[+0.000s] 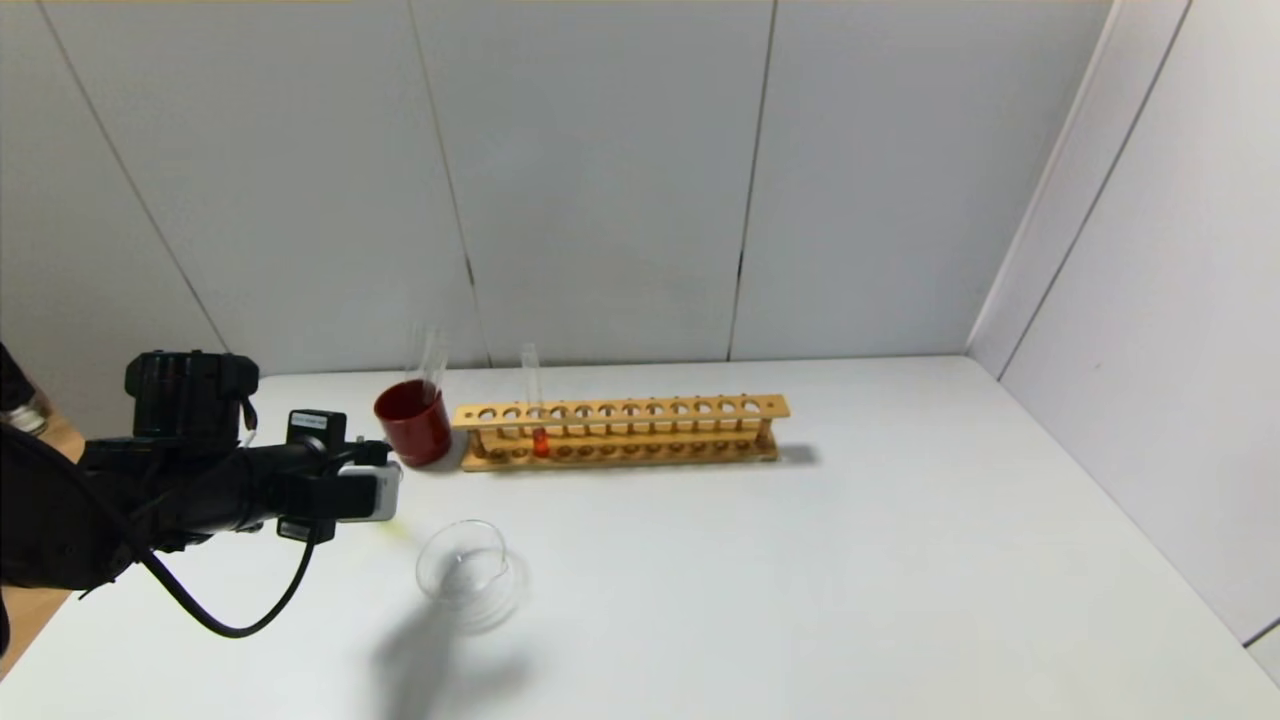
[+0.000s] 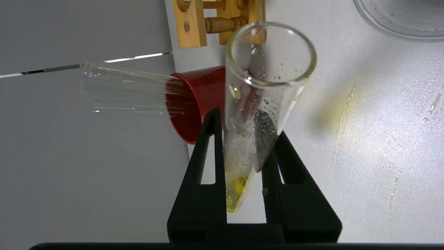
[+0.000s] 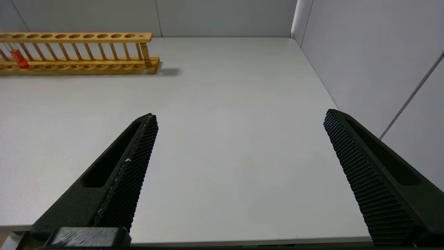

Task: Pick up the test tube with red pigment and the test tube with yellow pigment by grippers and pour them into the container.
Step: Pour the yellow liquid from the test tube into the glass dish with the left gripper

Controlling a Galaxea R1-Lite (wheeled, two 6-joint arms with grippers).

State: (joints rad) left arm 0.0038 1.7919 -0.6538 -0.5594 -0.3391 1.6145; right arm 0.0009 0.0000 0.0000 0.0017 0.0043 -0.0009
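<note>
Left gripper (image 2: 242, 139) is clamped on the test tube with yellow pigment (image 2: 258, 104), its two black fingers (image 2: 208, 166) pressing the glass from either side, with a little yellow liquid pooled at the tube's closed end near the gripper's base. In the head view this arm reaches in from the robot's left, low over the white counter (image 1: 800, 560), just beside the container (image 1: 465, 570), which stands apart from the tube's mouth. A faint yellow smear lies on the counter between gripper and dish. The test tube with red pigment (image 1: 540, 440) stands upright in the wooden rack (image 1: 620, 430) farther back, near the rack's left end, and a dark red cup (image 1: 413, 420) holding clear tubes sits just left of the rack. Right gripper (image 3: 239, 139) hangs parked with its fingers wide apart over bare counter, well away from the rack. Judging by this, the yellow pour is in hand and looks unfinished, since liquid remains in the tube. The next move calls for bringing the tube's mouth over the dish rim and tipping further, so the rest lands inside rather than on the counter; the red tube is not yet taken.
</note>
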